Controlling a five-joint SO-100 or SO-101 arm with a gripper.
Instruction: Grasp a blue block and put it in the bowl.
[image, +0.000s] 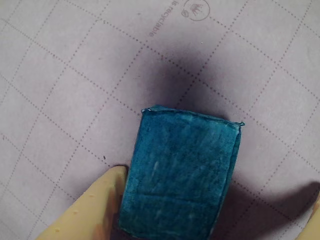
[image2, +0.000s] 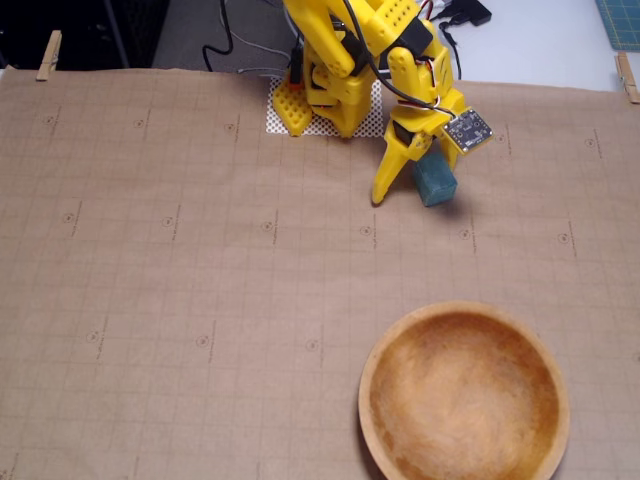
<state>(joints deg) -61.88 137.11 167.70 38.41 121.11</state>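
Bowl (image2: 465, 400) sitting empty near the front edge of the paper-covered table (image2: 180, 300), toward its right corner. Blue block (image2: 436, 181) lying near the back edge, well apart from the bowl. Gripper (image2: 410, 185) reaching down, fingers spread around the block (image: 180, 175), one fingertip (image: 107, 192) touching its side.

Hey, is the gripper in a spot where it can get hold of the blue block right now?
Probably yes. The gripper is already down at the blue block, with one yellow finger against its left side in the wrist view and the other showing at the right edge. Nothing lies between them on the paper.
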